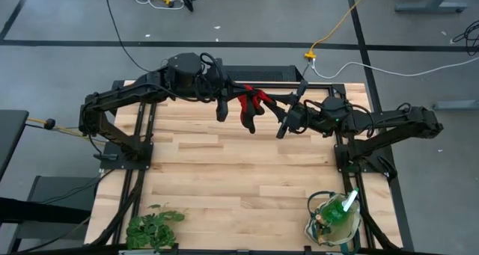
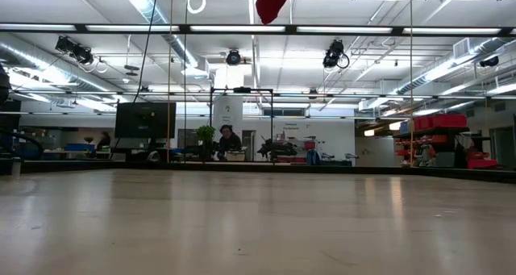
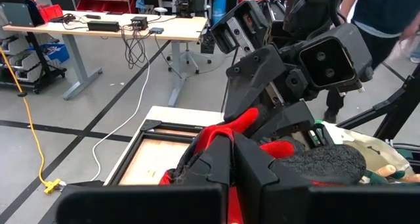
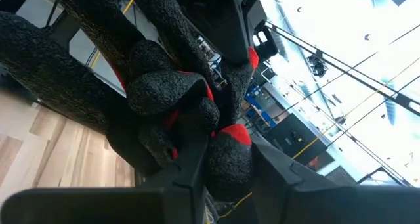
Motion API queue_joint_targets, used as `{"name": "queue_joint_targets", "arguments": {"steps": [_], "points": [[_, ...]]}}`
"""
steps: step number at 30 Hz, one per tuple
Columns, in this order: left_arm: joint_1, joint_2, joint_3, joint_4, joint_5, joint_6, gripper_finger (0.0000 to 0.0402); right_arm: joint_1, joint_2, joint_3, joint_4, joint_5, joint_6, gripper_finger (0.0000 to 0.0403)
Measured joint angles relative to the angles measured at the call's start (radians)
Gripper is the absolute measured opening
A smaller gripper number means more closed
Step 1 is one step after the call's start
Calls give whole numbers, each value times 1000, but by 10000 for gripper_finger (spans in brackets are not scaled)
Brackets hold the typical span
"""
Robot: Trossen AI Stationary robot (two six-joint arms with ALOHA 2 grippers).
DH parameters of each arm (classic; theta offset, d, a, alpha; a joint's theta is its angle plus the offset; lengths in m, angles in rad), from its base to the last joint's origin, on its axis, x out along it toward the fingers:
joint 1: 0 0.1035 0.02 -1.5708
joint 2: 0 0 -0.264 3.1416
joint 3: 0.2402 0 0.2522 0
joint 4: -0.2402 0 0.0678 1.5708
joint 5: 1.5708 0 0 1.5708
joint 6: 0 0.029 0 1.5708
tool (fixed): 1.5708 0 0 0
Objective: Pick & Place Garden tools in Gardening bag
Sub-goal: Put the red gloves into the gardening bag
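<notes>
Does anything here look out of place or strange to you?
Yes. The red glove hangs in the air between both claws, left claw and right claw, high above the table, far from the gardening bag at the table's corner.

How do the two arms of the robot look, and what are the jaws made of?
Both arms, left arm and right arm, are dark, nearly black, built of slim tube links and bulky rounded joints. Black cables loop around the left arm's wrist housing. The right arm carries a small green light near its wrist. The left gripper has flat, angular black jaws; a boxy camera block sits on the right wrist.
</notes>
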Motion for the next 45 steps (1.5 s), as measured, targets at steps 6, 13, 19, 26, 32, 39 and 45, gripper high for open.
{"name": "queue_joint_targets", "arguments": {"steps": [6,13,19,26,32,39,45], "points": [[0,0,0,0,0,-1,9,0,0,0,0,0,0,84],[0,0,0,0,0,-6,13,0,0,0,0,0,0,63],[0,0,0,0,0,-6,8,0,0,0,0,-8,0,42],[0,0,0,0,0,-6,20,0,0,0,0,-9,-2,18],[0,0,0,0,0,-6,15,0,0,0,0,-9,-3,5],[0,0,0,0,0,-5,34,0,0,0,0,-9,-4,3],[-2,0,0,0,0,-6,59,0,0,0,0,-9,-4,2]]}}
